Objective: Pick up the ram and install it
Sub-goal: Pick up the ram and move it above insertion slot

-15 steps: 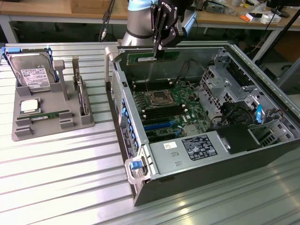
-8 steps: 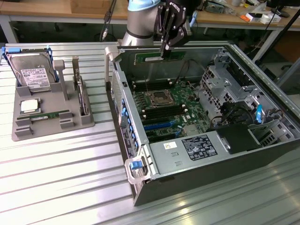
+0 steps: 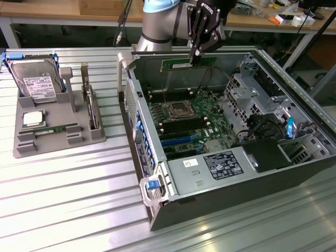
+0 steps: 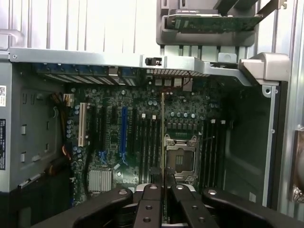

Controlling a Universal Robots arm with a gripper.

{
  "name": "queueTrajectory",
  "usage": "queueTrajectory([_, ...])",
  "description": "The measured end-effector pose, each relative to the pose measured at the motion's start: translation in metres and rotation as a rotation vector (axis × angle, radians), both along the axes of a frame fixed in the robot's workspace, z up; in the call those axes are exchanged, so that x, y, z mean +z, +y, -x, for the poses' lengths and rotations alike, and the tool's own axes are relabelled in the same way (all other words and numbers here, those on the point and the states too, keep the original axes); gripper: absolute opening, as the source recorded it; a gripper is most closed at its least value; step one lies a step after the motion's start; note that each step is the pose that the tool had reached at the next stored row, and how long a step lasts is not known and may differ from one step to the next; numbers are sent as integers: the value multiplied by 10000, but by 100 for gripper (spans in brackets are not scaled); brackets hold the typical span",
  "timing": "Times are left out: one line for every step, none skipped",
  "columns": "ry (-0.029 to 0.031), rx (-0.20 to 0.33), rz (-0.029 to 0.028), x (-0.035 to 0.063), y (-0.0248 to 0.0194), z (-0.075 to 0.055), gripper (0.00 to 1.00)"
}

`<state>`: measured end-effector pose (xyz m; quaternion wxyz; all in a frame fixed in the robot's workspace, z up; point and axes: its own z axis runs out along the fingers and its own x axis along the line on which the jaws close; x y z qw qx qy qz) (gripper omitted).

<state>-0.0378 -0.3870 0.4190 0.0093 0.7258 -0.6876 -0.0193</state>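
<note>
My gripper [image 3: 195, 55] hangs over the far side of the open computer case [image 3: 157, 210], shut on the ram [image 3: 184, 64]. The ram is a long green stick, held level by its upper edge above the motherboard [image 3: 191, 123]. In the wrist view the ram [image 4: 163, 137] appears edge-on as a thin line running out from between my fingertips [image 4: 163, 192]. It lines up beside the processor socket [image 4: 179, 159] and the black memory slots [image 4: 147, 142].
A grey parts tray [image 3: 31, 149] lies at the exterior view's left with a hard drive [image 3: 37, 83], a silver processor chip [image 3: 32, 118] and another green stick [image 3: 55, 128]. Drive cages [image 3: 252, 89] and the power supply [image 3: 210, 168] crowd the case.
</note>
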Motion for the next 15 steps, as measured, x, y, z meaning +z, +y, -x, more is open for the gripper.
queueTrajectory([0, 1, -1, 0, 0, -25, 13])
queueTrajectory([0, 0, 0, 0, 0, -66, 13])
queueTrajectory([0, 0, 0, 0, 0, -94, 13])
queueTrajectory([0, 0, 0, 0, 0, -125, 13])
queueTrajectory([0, 1, 0, 0, 0, -160, 13])
queueTrajectory([0, 0, 0, 0, 0, -173, 13])
queueTrajectory([0, 0, 1, 0, 0, -188, 13])
queueTrajectory([0, 0, 0, 0, 0, -218, 13])
queueTrajectory([0, 0, 0, 0, 0, -246, 13])
queueTrajectory([0, 0, 0, 0, 0, -277, 13])
queueTrajectory([0, 1, 1, 0, 0, -300, 13])
queueTrajectory([0, 0, -1, 0, 0, -334, 13])
queueTrajectory([0, 0, -1, -1, 0, -366, 13])
queueTrajectory([0, 1, 0, 0, 0, -397, 13])
queueTrajectory([0, 1, 1, 0, 1, -426, 13])
